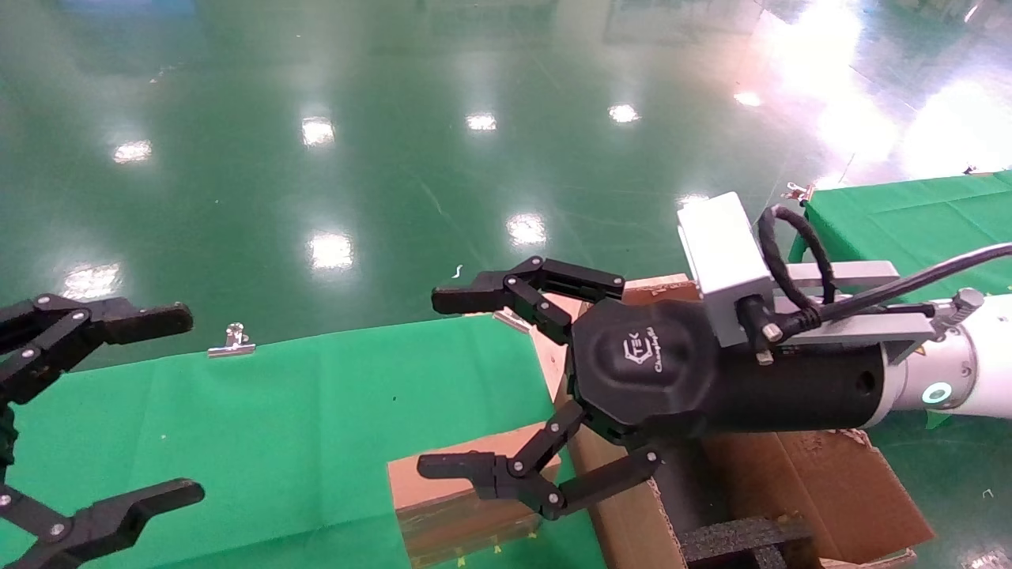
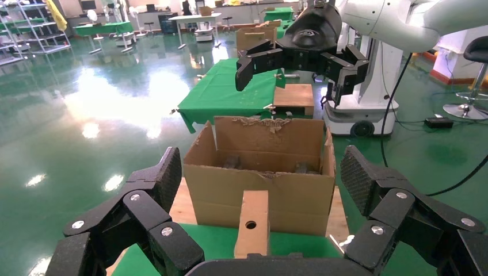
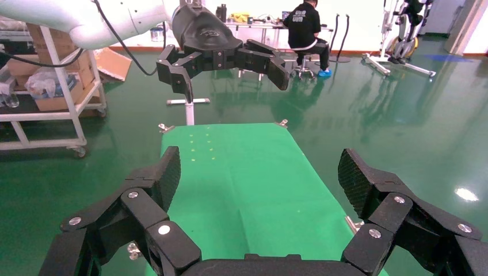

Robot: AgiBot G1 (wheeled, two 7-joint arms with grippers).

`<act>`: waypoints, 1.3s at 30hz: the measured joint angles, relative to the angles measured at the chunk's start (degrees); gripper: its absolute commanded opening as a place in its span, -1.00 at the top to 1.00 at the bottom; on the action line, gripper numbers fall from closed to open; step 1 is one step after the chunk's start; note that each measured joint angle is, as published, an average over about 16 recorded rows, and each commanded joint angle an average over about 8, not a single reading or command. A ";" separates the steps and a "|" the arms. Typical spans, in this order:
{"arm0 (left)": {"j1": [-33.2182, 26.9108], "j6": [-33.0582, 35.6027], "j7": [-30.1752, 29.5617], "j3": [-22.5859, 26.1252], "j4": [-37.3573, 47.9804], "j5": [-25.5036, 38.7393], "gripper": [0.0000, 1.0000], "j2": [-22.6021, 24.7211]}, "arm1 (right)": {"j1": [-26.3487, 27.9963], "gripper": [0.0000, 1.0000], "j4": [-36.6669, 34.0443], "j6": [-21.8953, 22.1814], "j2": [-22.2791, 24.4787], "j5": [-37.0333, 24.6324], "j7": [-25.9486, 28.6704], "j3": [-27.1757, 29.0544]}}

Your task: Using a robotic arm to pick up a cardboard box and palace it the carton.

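1. The counter, draped in green cloth, is the biggest thing here, and the job on it looks barely started: nothing's been picked up yet.
2. The carton sits at the counter's right end with its flaps open and black foam showing inside. No small box in it that I can see, though the right arm covers a lot of the opening in the head view.
3. The right claw hangs in the air above the spot where counter meets carton, fingers spread wide, holding nothing. I'd guess it's lining up for the grab.
4. The left claw is off at the counter's left end, also spread apart and empty, looks parked.
5. The cardboard box is on the counter right beside the carton, below the right claw and not touched. It is partly hidden by the claw in the head view; the left wrist view shows its hole.
6. So everything's left: grab, lift, drop in.
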 measured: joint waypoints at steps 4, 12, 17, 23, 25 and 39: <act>0.00 0.00 0.00 0.00 0.00 0.00 -1.00 0.00 | 0.00 -1.00 0.00 0.00 0.00 0.00 0.00 0.00; 0.00 0.00 0.00 0.00 0.00 0.00 -1.00 0.00 | 0.00 -1.00 0.00 0.00 0.00 0.00 0.00 0.00; 0.00 0.00 0.00 0.00 0.00 0.00 -0.45 0.00 | 0.00 -1.00 0.00 0.00 0.00 0.00 0.00 0.00; 0.00 0.00 0.00 0.00 0.00 0.00 0.98 0.00 | -0.01 -1.00 0.00 -0.02 0.00 0.01 -0.02 0.02; 0.00 0.00 0.00 0.00 0.00 0.00 1.00 0.00 | -0.01 -1.00 0.00 -0.02 0.01 -0.02 -0.01 0.01; -0.01 0.00 0.01 0.01 0.01 0.00 1.00 0.00 | 4.10 -1.00 -2.04 -1.84 -1.21 -8.65 1.37 -4.69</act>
